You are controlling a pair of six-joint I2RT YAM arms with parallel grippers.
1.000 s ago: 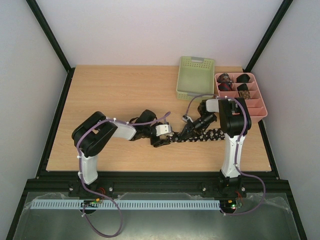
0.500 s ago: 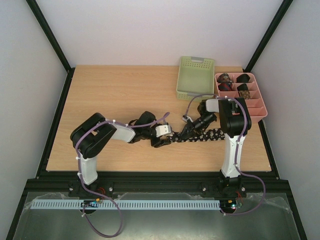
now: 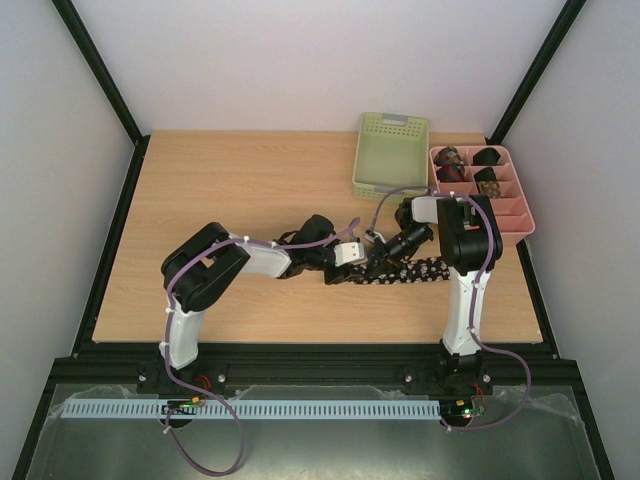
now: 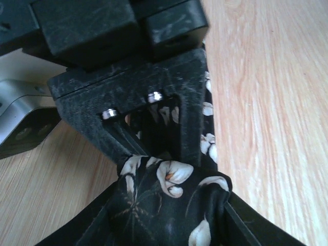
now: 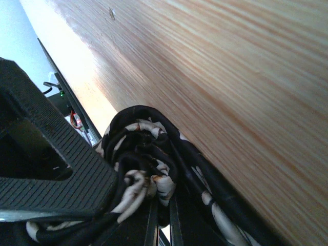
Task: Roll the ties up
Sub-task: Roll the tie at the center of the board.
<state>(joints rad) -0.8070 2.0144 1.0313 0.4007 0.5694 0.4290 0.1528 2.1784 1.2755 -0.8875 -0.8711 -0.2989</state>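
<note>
The long black tie with pale flowers (image 3: 415, 270) lies flat on the table (image 3: 230, 190) in front of the right arm. Its left end is wound into a roll (image 4: 164, 205). My left gripper (image 3: 352, 272) is shut on that roll, which fills the space between its fingers (image 4: 171, 197). My right gripper (image 3: 378, 265) meets it from the right and is shut on the tie at the roll (image 5: 163, 205). The roll (image 5: 146, 154) shows close up in the right wrist view. Small rolled ties (image 3: 450, 160) sit in the pink tray.
A pink compartment tray (image 3: 515, 215) stands at the back right, with bundles in its far cells. A pale green basket (image 3: 392, 155) stands to its left. The right arm's upper link is beside the tie's right end.
My left gripper has moved right along the tie with the roll, up against the right gripper. The flat stretch of tie is shorter. The right arm has barely moved.
</note>
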